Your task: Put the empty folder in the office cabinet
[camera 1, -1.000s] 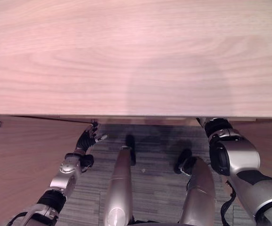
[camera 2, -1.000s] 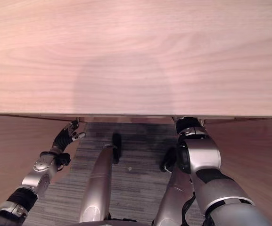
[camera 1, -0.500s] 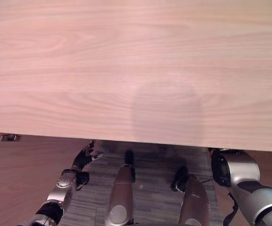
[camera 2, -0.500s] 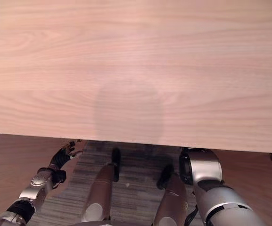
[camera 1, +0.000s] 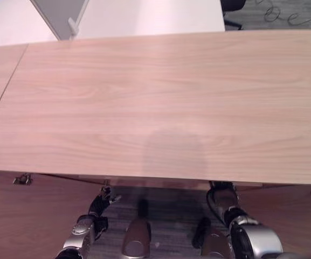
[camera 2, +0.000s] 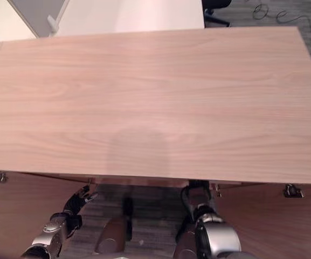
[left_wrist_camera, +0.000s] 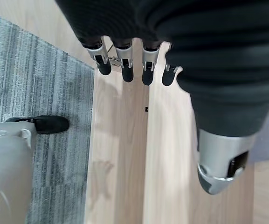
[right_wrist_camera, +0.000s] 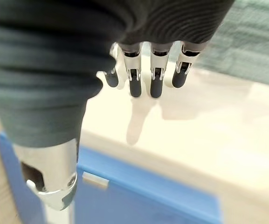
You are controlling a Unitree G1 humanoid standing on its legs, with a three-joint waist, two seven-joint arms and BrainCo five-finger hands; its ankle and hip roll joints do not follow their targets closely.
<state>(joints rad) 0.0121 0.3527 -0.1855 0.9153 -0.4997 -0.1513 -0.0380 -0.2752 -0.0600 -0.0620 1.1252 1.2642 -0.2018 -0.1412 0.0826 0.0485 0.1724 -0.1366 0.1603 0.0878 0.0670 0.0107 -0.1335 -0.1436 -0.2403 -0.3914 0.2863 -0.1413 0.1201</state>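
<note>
Folder [right_wrist_camera: 139, 196], blue, lies on a pale surface right under the right hand [right_wrist_camera: 143, 70], whose fingers hang straight, holding nothing. Left hand [left_wrist_camera: 134, 56] sits below the worktop [camera 1: 155, 102] edge beside a wooden panel, probably the cabinet [left_wrist_camera: 125, 154], fingers relaxed.

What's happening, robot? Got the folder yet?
Left hand open, empty, by the wood panels. Right hand open above the blue folder, not holding. Nothing blocking it.
</note>
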